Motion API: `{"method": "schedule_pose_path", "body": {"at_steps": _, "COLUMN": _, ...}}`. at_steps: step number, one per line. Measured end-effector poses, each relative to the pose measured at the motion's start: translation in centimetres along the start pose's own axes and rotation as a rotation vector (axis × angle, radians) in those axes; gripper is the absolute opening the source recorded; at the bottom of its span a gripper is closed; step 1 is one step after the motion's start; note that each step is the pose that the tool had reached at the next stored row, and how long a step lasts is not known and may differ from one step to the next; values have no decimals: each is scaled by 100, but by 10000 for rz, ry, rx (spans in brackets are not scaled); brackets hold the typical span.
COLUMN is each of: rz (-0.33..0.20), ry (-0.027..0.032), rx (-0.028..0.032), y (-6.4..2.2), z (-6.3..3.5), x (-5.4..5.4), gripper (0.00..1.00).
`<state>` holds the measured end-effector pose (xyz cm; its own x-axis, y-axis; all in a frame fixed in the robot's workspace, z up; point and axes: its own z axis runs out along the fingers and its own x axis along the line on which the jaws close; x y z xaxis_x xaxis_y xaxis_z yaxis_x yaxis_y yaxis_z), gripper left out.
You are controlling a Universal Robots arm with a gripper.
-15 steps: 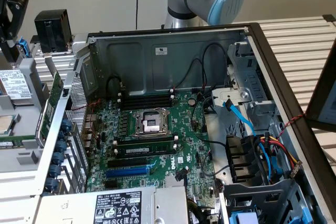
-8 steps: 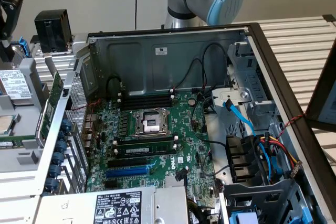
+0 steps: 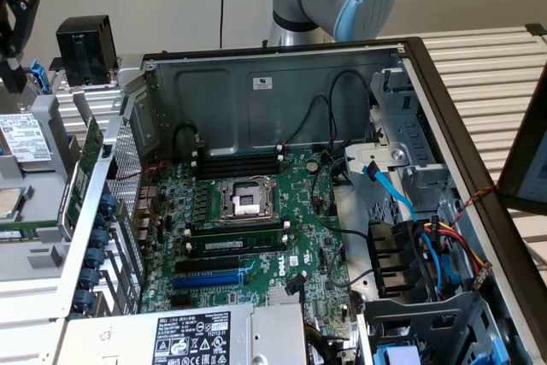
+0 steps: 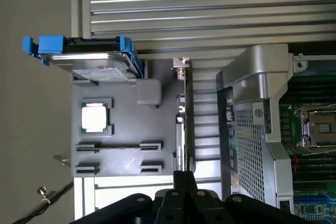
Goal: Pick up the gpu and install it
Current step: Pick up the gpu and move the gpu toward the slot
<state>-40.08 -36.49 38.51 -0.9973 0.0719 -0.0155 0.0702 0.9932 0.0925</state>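
Observation:
The gpu (image 3: 85, 164) stands on edge in a grey parts tray (image 3: 38, 254) at the exterior view's left, just outside the open computer case (image 3: 282, 91). In the wrist view the gpu (image 4: 184, 119) shows edge-on as a thin green card with a silver bracket end (image 4: 181, 64). My gripper (image 4: 181, 182) is shut, its black fingers pressed together in line with the card's near end and holding nothing. In the exterior view the gripper (image 3: 10, 74) hangs well above the tray's far corner. The motherboard (image 3: 256, 237) lies in the case with a blue slot (image 3: 205, 279) exposed.
The tray also holds a hard drive in blue rails (image 4: 89, 59) and a CPU chip (image 4: 96, 117); a black block (image 3: 85, 49) stands outside it. The case's perforated rear wall (image 4: 247, 150) rises beside the gpu. Cables and a drive cage (image 3: 410, 254) fill the case's right side.

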Motion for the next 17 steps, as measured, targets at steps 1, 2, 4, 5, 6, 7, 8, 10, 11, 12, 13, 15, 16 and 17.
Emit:
{"method": "schedule_pose_path", "body": {"at_steps": 1, "rz": 0, "ry": -1, "rx": -1, "y": 10, "z": 8, "x": 14, "gripper": 11}}
{"method": "schedule_pose_path", "body": {"at_steps": 2, "rz": 1, "ry": 3, "rx": 2, "y": 15, "z": 13, "x": 30, "gripper": 11}}
{"method": "schedule_pose_path", "body": {"at_steps": 4, "rz": 1, "ry": 0, "rx": 1, "y": 17, "z": 26, "x": 69, "gripper": 11}}
{"method": "schedule_pose_path", "body": {"at_steps": 5, "rz": 1, "ry": 0, "rx": 1, "y": 16, "z": 28, "x": 83, "gripper": 11}}
{"method": "schedule_pose_path", "body": {"at_steps": 6, "rz": 1, "ry": 1, "rx": 1, "y": 15, "z": 30, "x": 91, "gripper": 11}}
{"method": "schedule_pose_path", "body": {"at_steps": 7, "rz": 0, "ry": 0, "rx": 0, "y": 13, "z": 36, "x": 97, "gripper": 11}}
{"method": "schedule_pose_path", "body": {"at_steps": 8, "rz": 0, "ry": -1, "rx": 2, "y": 13, "z": 44, "x": 103, "gripper": 11}}
{"method": "schedule_pose_path", "body": {"at_steps": 10, "rz": 0, "ry": -6, "rx": 10, "y": 8, "z": 70, "x": 129, "gripper": 11}}
{"method": "schedule_pose_path", "body": {"at_steps": 11, "rz": -1, "ry": -12, "rx": 11, "y": 5, "z": 83, "x": 145, "gripper": 11}}
{"method": "schedule_pose_path", "body": {"at_steps": 12, "rz": -1, "ry": -17, "rx": 10, "y": 4, "z": 93, "x": 159, "gripper": 11}}
{"method": "schedule_pose_path", "body": {"at_steps": 13, "rz": -1, "ry": -19, "rx": 10, "y": 2, "z": 101, "x": 169, "gripper": 11}}
{"method": "schedule_pose_path", "body": {"at_steps": 15, "rz": -3, "ry": -32, "rx": 10, "y": 0, "z": 120, "x": 178, "gripper": 11}}
{"method": "schedule_pose_path", "body": {"at_steps": 16, "rz": -5, "ry": -62, "rx": 8, "y": -1, "z": 129, "x": 182, "gripper": 11}}
{"method": "schedule_pose_path", "body": {"at_steps": 17, "rz": -8, "ry": -102, "rx": 5, "y": -2, "z": 140, "x": 186, "gripper": 11}}
